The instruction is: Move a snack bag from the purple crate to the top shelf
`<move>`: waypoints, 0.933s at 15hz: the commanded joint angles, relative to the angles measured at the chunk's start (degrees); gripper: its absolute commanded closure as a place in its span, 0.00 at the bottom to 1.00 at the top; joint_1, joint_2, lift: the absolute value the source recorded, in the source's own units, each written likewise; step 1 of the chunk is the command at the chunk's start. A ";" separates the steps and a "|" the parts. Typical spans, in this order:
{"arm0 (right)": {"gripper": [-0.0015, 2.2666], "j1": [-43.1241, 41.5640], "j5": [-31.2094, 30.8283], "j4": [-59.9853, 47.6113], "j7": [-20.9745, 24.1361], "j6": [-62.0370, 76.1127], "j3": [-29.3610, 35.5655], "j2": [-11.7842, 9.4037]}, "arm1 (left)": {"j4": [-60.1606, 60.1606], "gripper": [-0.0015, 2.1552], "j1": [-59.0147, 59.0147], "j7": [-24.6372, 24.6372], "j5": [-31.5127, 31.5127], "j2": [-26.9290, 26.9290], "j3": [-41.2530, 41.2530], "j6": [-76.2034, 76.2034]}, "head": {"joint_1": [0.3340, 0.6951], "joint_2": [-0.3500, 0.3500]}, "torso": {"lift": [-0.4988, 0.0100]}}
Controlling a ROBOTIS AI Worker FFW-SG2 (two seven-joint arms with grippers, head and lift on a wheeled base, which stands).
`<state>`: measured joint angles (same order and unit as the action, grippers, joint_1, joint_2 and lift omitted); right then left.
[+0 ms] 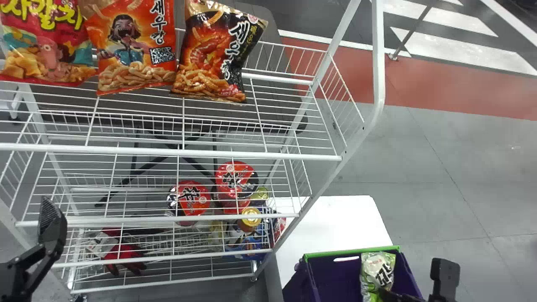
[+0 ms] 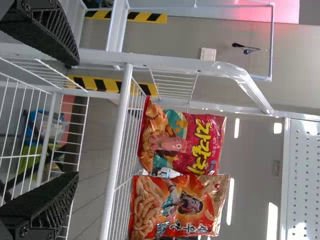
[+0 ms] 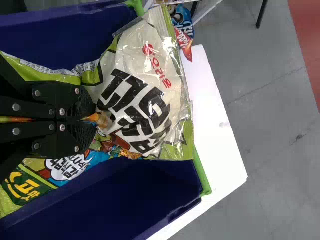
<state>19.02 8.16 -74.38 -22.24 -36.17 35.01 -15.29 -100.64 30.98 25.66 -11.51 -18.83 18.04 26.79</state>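
The right gripper [image 1: 384, 293] is low inside the purple crate [image 1: 333, 281] at the bottom right of the head view, against a white-and-green snack bag [image 1: 376, 270]. In the right wrist view the right gripper [image 3: 95, 120] is shut on the middle of the snack bag [image 3: 142, 100], which bunches up at the fingertips. The left gripper [image 1: 52, 226] is parked at the head view's left edge, beside the rack. The left gripper [image 2: 75, 120] stands open with nothing between its fingers. The top shelf [image 1: 168, 152] is white wire and holds three upright snack bags toward its back.
The rest of the same snack bag [image 3: 65, 170] lies in the crate under the right gripper. The crate stands on a white table [image 1: 340, 222] beside the rack. A slanted rack post [image 1: 310, 209] rises between crate and shelves. Lower shelves hold red-lidded cups [image 1: 188, 199], a jar and red gloves [image 1: 123, 251].
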 commanded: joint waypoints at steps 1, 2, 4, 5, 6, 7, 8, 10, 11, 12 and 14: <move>0.87 -0.38 -0.07 0.29 0.00 0.00 -0.38 -0.09 | -0.26 0.00 -0.04 0.00 0.00 -0.07 -0.20 -0.38 | 1.00 0.00 | 0.81; 0.87 -0.38 -0.16 0.37 0.00 0.00 -0.47 -0.09 | -0.44 0.00 -0.04 0.00 0.00 -0.16 -0.29 -0.56 | 1.00 0.00 | 0.81; 0.87 -0.47 -0.16 0.37 0.00 0.00 -0.47 -0.18 | -0.70 0.00 -0.04 -0.17 0.00 -0.16 -0.29 -1.61 | 1.00 0.00 | 0.83; 0.87 -0.47 -0.16 0.37 -0.08 0.00 -0.47 -0.27 | -0.70 0.00 -0.04 -0.35 0.00 -0.16 -0.20 -1.79 | 1.00 0.00 | 0.84; 0.87 -0.47 -0.16 0.37 -0.08 0.00 -0.47 -0.27 | -0.70 0.00 -0.04 -0.35 0.00 -0.16 -0.20 -1.79 | 1.00 0.00 | 0.85; 0.87 -0.47 -0.16 0.37 -0.08 -0.18 -0.47 -0.27 | -0.79 0.00 -0.04 -0.35 0.00 -0.24 -0.11 -1.79 | 1.00 0.00 | 0.85; 0.87 -0.38 -0.16 0.37 -0.17 -0.18 -0.38 -0.27 | -0.88 0.00 0.05 -0.35 0.09 -0.24 -0.11 -1.79 | 1.00 0.00 | 0.86; 0.87 -0.21 -0.16 0.29 -0.17 -0.18 -0.38 -0.27 | -1.05 0.00 0.40 -0.26 0.26 -0.24 -0.02 -1.79 | 1.00 0.00 | 0.88; 0.87 -0.03 -0.16 0.29 -0.26 -0.18 -0.38 -0.27 | -1.05 0.00 0.49 -0.26 0.26 -0.24 -0.02 -1.61 | 1.00 0.00 | 0.88; 0.87 0.14 0.02 0.20 -0.26 -0.18 -0.38 -0.27 | -1.05 0.00 0.67 -0.17 0.44 -0.24 0.06 -1.61 | 1.00 0.00 | 0.89; 0.87 0.41 0.28 0.02 -0.26 0.00 -0.21 -0.18 | -1.23 0.00 0.84 -0.08 0.53 -0.33 0.06 -1.26 | 1.00 0.00 | 0.91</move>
<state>19.19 8.21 -74.20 -22.50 -36.25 34.69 -15.56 -101.73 31.66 25.52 -11.09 -19.11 18.09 25.25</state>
